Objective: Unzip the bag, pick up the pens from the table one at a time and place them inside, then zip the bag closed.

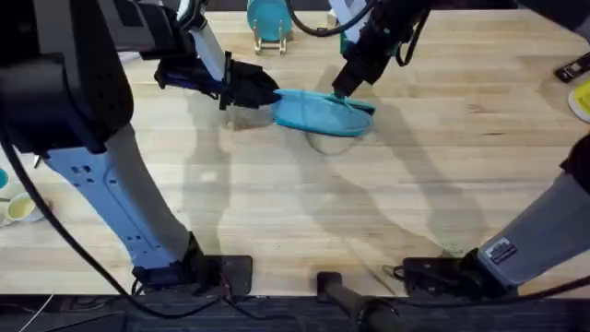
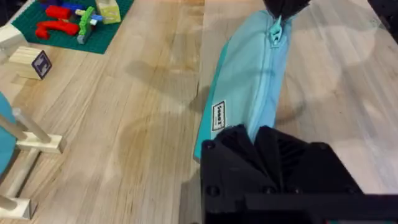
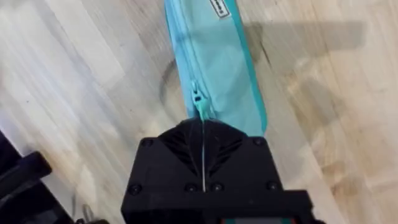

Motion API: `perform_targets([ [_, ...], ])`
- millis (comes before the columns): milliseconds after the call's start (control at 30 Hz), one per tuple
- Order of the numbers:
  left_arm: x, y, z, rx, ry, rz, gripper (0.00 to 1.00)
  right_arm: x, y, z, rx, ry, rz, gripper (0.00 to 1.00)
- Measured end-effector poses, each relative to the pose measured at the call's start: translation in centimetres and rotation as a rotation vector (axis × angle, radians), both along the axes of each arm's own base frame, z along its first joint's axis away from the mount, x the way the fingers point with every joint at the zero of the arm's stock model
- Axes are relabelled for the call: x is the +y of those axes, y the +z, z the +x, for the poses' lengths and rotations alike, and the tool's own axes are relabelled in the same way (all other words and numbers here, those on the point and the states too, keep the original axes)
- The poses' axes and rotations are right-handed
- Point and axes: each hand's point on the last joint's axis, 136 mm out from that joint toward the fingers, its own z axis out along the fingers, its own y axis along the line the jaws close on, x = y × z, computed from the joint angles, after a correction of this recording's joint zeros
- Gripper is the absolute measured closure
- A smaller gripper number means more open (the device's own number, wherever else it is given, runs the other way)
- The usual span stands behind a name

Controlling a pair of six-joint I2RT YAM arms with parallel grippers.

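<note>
Two grippers worked the bag [image 1: 318, 112], which was held up above the table [image 1: 277, 212] in the upper middle of the overhead frame. At its left end, the left gripper [image 1: 263, 92] was clamped on the fabric. Opposite, the right gripper [image 3: 203, 138] pinched the teal pull tab [image 3: 200, 106]. Seemingly the zipper was closed throughout, so this looked like either the opening or closing pull.
</note>
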Motion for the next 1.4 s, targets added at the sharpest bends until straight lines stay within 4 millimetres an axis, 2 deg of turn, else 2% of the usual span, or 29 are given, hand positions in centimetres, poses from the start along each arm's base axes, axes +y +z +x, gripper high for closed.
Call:
perform_targets([
  [100, 0.0, 0.0, 0.0, 0.0, 0.0, 0.0, 0.959, -0.5, -0.1, -0.4, 0.025, -0.013, -0.012, 0.971],
  [333, 0.0, 0.0, 0.0, 0.003, 0.0, 0.001, 0.959, -3.0, -0.4, -1.8, 0.108, -0.056, -0.075, 0.971],
  [667, 0.0, 0.0, 0.0, 0.004, 0.001, 0.001, 0.959, -7.2, -0.6, -0.9, 0.138, -0.169, -0.117, 0.969],
  [1167, 0.0, 0.0, 0.0, 0.004, 0.001, 0.001, 0.96, -9.1, -0.6, -0.6, 0.154, -0.218, -0.125, 0.971],
  [1400, 0.0, 0.0, 0.0, 0.004, 0.001, 0.001, 0.96, -9.2, -0.6, -0.6, 0.154, -0.22, -0.125, 0.969],
])
